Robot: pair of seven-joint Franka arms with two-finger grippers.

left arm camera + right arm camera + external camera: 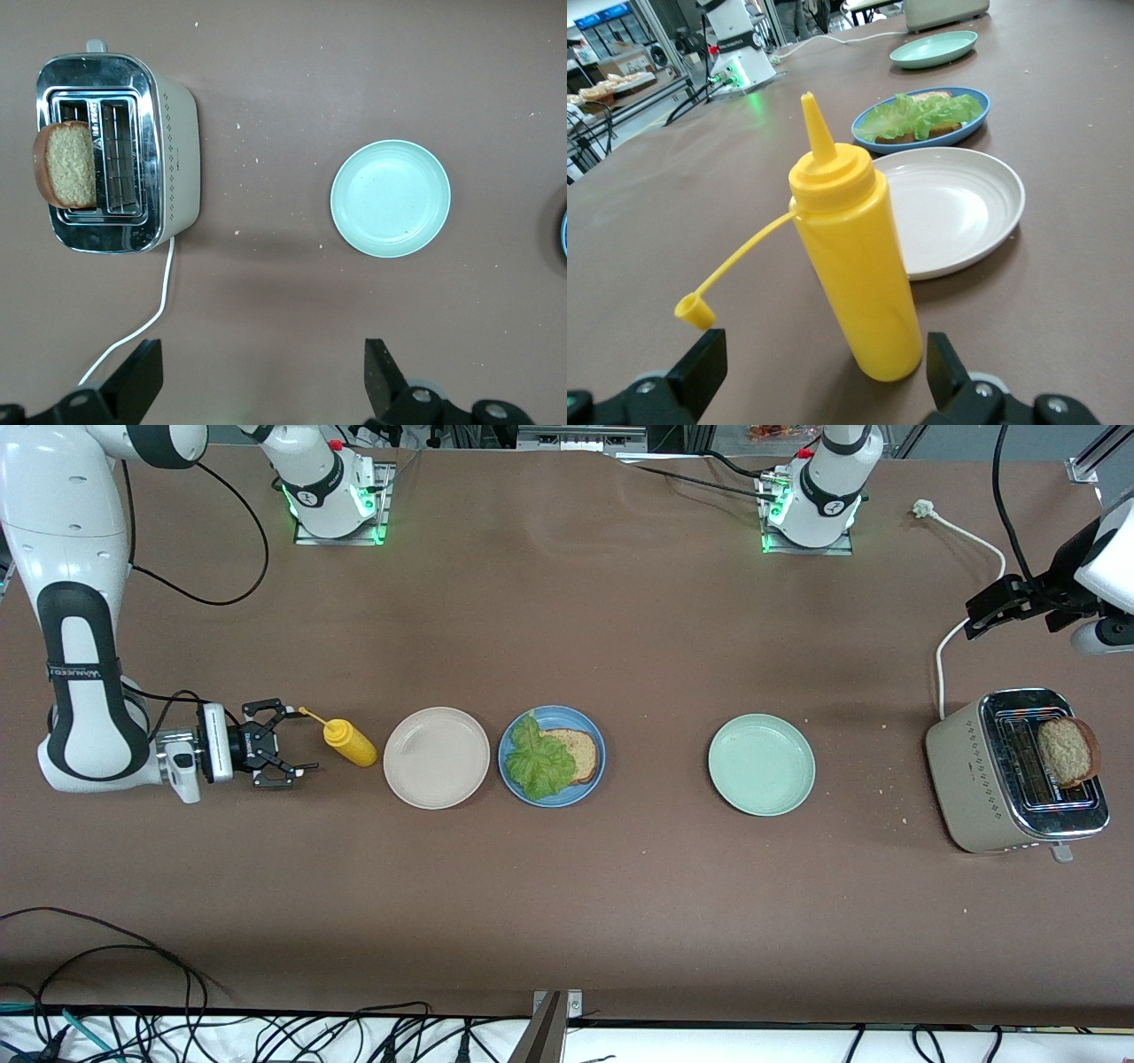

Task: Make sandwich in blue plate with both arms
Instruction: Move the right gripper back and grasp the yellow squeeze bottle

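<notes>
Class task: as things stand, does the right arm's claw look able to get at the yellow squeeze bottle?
Probably yes. The right claw is open and low over the table, facing the upright yellow squeeze bottle, with nothing between them. The beige plate sits clear of that path.

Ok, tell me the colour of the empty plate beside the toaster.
Pale green plate, best seen in the left wrist view.

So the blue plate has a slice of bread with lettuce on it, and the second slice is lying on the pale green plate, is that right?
Not quite. The blue plate does hold bread with lettuce, but the pale green plate holds nothing. The second slice stands in a slot of the toaster, as the front and left wrist views show.
</notes>
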